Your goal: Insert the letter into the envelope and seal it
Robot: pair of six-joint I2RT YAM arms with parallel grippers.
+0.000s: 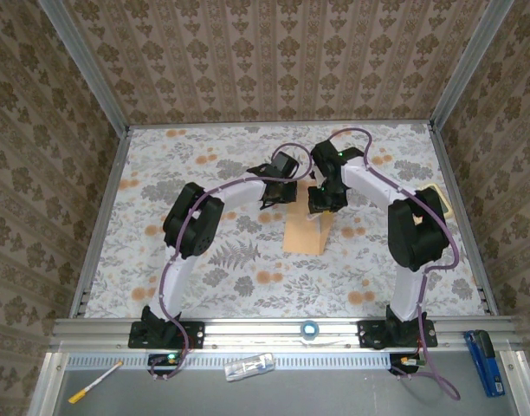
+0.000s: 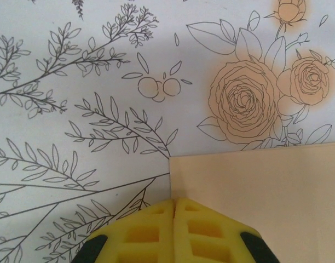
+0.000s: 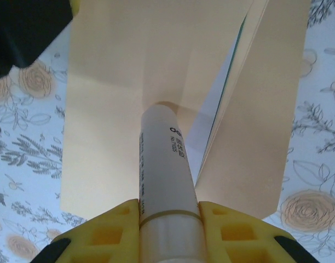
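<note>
Right pincer (image 3: 170, 212) clamps one white stick (image 3: 162, 159) over one tan envelope (image 3: 113, 82).

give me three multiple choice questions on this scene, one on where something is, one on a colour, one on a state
1. What does the tip of the glue stick point at?
A) the envelope
B) a mug
C) a calculator

2. What colour are the left pincer's fingers?
A) red
B) yellow
C) blue

3. What state is the right pincer in?
A) wide open and empty
B) shut on the glue stick
C) shut on a spoon

Answers:
1 A, the stick's far end sits against the tan paper.
2 B, the left wrist view shows yellow pads.
3 B, the white tube is clamped between its two fingers.
</note>
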